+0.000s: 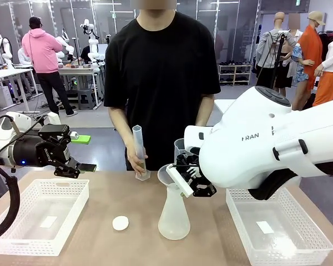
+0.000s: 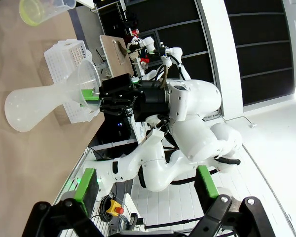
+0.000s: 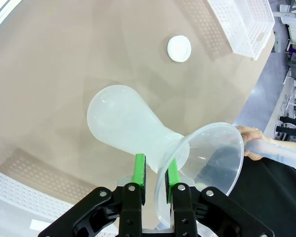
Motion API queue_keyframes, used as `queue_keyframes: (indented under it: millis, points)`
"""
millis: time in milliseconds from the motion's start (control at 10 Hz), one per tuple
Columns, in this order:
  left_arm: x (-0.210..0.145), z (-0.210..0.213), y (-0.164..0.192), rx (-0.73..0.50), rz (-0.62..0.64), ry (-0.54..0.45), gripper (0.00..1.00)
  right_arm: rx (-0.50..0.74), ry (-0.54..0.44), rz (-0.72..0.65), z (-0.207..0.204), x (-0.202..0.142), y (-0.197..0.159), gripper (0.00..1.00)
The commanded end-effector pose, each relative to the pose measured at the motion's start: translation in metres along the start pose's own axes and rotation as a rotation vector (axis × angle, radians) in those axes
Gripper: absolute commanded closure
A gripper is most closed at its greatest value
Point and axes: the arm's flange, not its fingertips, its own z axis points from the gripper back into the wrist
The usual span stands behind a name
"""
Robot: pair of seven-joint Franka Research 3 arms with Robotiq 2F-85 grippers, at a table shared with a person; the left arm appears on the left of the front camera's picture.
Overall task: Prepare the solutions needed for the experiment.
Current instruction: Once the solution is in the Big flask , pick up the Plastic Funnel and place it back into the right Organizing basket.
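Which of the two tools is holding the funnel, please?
Neither: the right tool's pads are parted on either side of the funnel rim over the flask; the left tool stands open, empty.

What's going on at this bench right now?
The right tool is part open around the rim of a clear funnel, which rests in the mouth of a flask on the table. The person steadies a graduated cylinder at the far side with one hand. The left tool is open, holding nothing.

Two baskets (image 1: 77, 213) (image 1: 241, 227); one each: flask (image 1: 173, 219), funnel (image 1: 167, 174), cap (image 1: 120, 223), cylinder (image 1: 139, 147), beaker (image 1: 179, 149).
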Motion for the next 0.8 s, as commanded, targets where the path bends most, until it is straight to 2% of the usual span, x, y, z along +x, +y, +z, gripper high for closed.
queue_keyframes:
  millis: [0,400,500,600,700]
  points:
    - [0.0,-0.001,-0.002,-0.015,0.0,0.001,0.0,-0.008,0.043,0.023,0.01,0.005,-0.01,0.77]
    - [0.0,-0.001,-0.002,-0.015,0.0,0.001,0.0,-0.028,0.154,0.038,0.048,0.02,-0.032,0.77]
    - [0.0,-0.001,-0.002,-0.015,0.0,0.001,0.0,-0.031,0.127,0.035,0.059,0.026,-0.034,0.77]
    - [0.0,-0.001,-0.002,-0.015,0.0,0.001,0.0,0.021,0.072,0.036,0.068,0.032,-0.034,0.77]
    - [0.0,-0.001,-0.002,-0.015,0.0,0.001,0.0,0.054,0.064,0.035,0.071,0.035,-0.032,0.77]
